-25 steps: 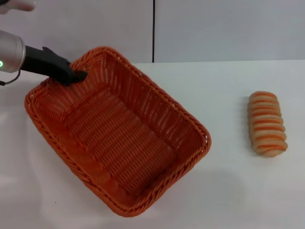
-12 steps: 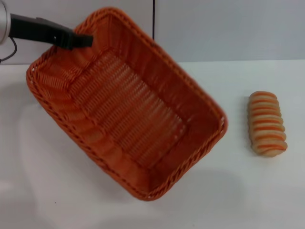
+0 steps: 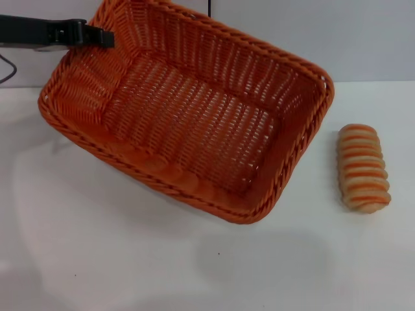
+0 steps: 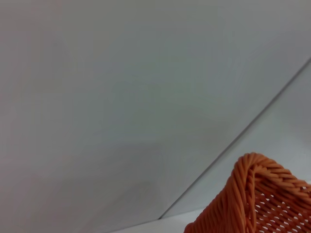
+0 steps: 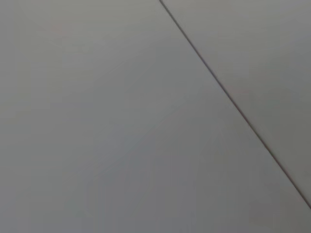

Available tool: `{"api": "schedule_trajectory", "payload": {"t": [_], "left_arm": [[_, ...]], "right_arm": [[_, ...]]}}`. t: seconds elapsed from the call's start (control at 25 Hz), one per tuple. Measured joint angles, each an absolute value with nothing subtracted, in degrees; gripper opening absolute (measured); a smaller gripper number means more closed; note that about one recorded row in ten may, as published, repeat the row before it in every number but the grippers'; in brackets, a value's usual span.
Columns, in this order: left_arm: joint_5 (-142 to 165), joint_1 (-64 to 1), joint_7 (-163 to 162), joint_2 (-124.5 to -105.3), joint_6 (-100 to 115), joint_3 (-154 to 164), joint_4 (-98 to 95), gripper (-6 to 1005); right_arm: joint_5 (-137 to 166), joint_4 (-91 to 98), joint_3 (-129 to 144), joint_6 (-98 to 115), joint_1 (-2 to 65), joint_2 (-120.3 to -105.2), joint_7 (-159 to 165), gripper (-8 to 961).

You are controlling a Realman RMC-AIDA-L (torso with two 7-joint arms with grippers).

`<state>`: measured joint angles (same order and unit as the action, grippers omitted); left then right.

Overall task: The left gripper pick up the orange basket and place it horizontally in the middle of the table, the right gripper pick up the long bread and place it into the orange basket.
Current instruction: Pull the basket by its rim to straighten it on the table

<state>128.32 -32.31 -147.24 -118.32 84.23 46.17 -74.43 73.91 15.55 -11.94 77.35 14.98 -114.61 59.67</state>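
At far left, the left gripper point(image 3: 104, 37) reaches in level from the left edge, its black fingers closed on the braided rim at the far-left corner of the orange basket point(image 3: 194, 110). The basket hangs lifted and tilted, its open side turned toward the camera, its far rim high against the wall and its near rim lower; a soft shadow lies on the table point(image 3: 130, 259) beneath and to the near side of it, with no visible contact between the two. The basket is empty, its woven floor and sloping sides fully exposed. In the left wrist view only one corner of the basket's rim shows, against the wall.

To the right, well apart from the basket, the long bread point(image 3: 364, 168) lies flat on the table, striped side up, its long axis running near to far. Nothing stands between it and the basket.

The tabletop is plain white. Behind it rises a pale grey wall point(image 3: 311, 39) divided by one dark vertical seam. The right gripper appears in no view; it holds neither the bread nor the basket, but whether it is open or closed cannot be told.
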Motion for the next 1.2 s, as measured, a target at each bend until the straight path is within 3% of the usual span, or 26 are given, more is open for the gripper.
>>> {"api": "schedule_trajectory", "payload": {"t": [0.16,0.28,0.52,0.6,1.2], "left_arm": [[126.1,-30.7,-148.1,-118.36,83.5,46.3,-74.3,181],[117.6,-25.0,-148.6,-118.44,80.6,49.0,-73.3,184],[115.3,-23.7,-148.5,-118.39,79.8,50.0,-72.5,189],[109.9,-18.3,-147.4,-118.47,77.6,53.5,-69.7,191],[110.2,-11.7,-147.3,-118.19,77.6,55.4,-66.2,204]], "right_arm": [[73.9,15.7,-11.7,76.7,15.0,-113.85,61.1,757],[73.9,15.6,-11.6,76.0,15.1,-113.44,61.2,757],[74.0,15.8,-11.6,74.4,16.0,-113.22,61.3,757],[74.1,15.8,-11.5,74.1,16.3,-113.05,61.3,757],[74.6,15.9,-10.5,72.1,18.0,-112.48,62.2,757]]}}
